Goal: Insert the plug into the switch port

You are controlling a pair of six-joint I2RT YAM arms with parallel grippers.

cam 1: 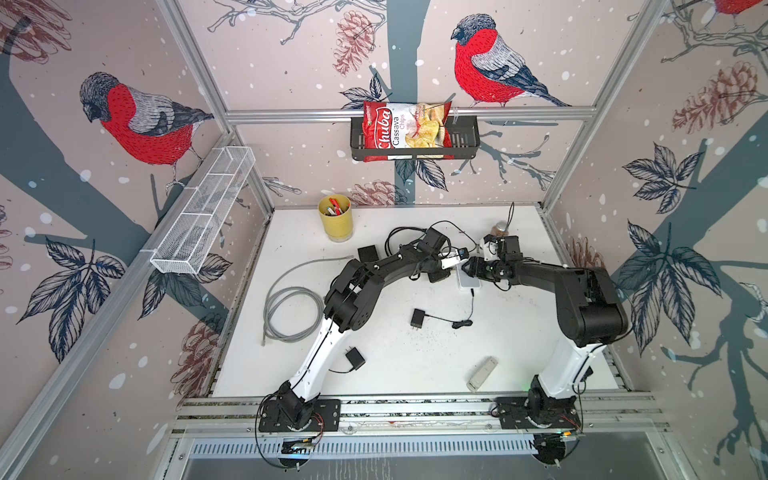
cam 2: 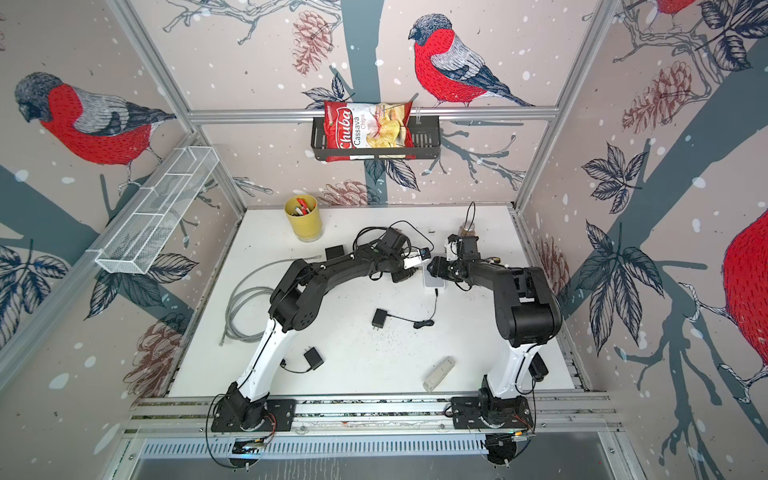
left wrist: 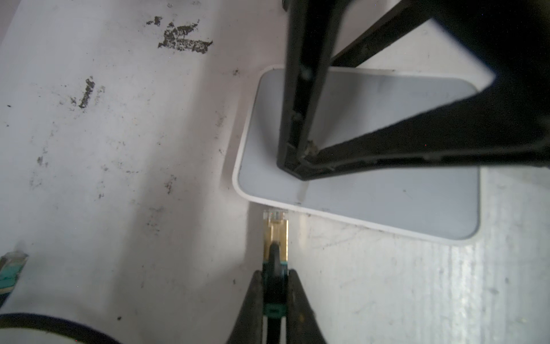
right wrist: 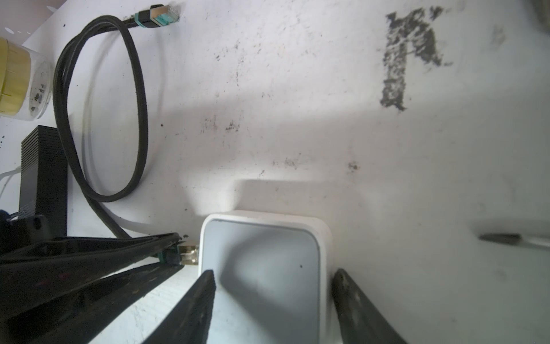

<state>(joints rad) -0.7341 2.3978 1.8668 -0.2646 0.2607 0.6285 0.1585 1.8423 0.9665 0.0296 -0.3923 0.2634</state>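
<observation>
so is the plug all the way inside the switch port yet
No, the left wrist view shows the plug, gold body and clear tip, outside the switch, pinched in the left end effector.

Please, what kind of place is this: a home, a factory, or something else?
Probably a laboratory robot cell, not a home: an aluminium frame holds bird-printed panels, and the left arm and right arm are bolted to a rail at a scuffed white table.

Bird-print walls [cam 1: 291,62], aluminium frame [cam 1: 291,115] — scuffed white tabletop [cam 1: 415,365], light probably overhead.
</observation>
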